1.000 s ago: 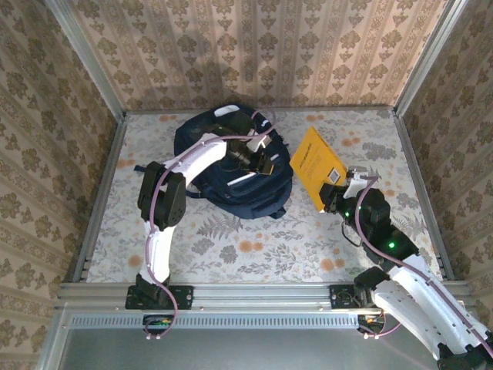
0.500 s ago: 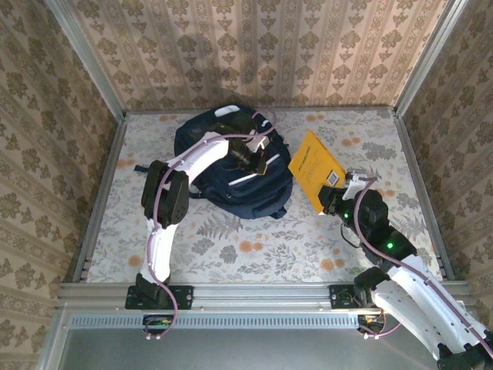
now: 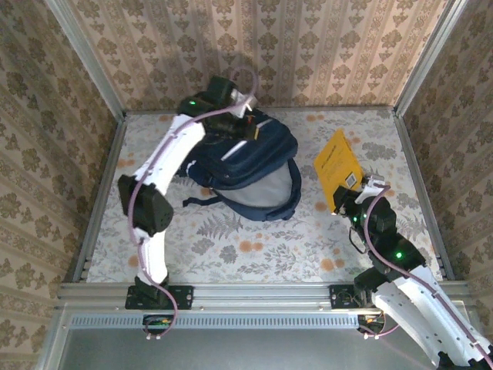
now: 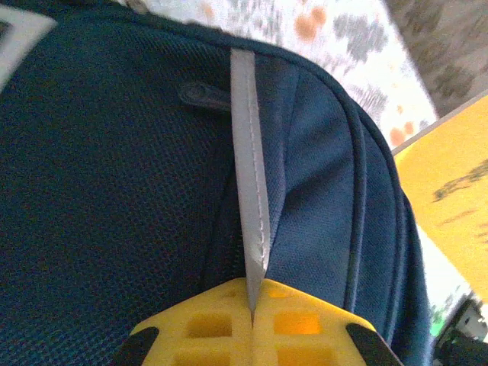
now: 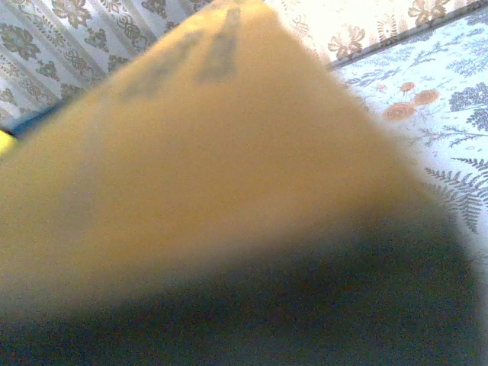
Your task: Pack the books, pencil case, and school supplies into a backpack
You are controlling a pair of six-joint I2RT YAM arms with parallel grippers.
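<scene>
Left gripper, far-left of centre by the back wall: jaws closed on the backpack's grey strap, pinched thin between the yellow fingertips in the left wrist view. The backpack hangs from this hold, its lower part on the desk.

Right of it, apart from the bag: the yellow book, tilted up, near corner at the right gripper. Jaws judged closed on the book; the fingers themselves are hidden.

Risks:
- The strap grip is narrow and could slip, so the bag sags shut.
- Held by one corner, the book could swing or twist out.
- Whether the bag's mouth faces the book cannot be told; a blind push would catch fabric.

Room: the left arm is close to the back wall. Open desk lies between bag and book and along the near side.
</scene>
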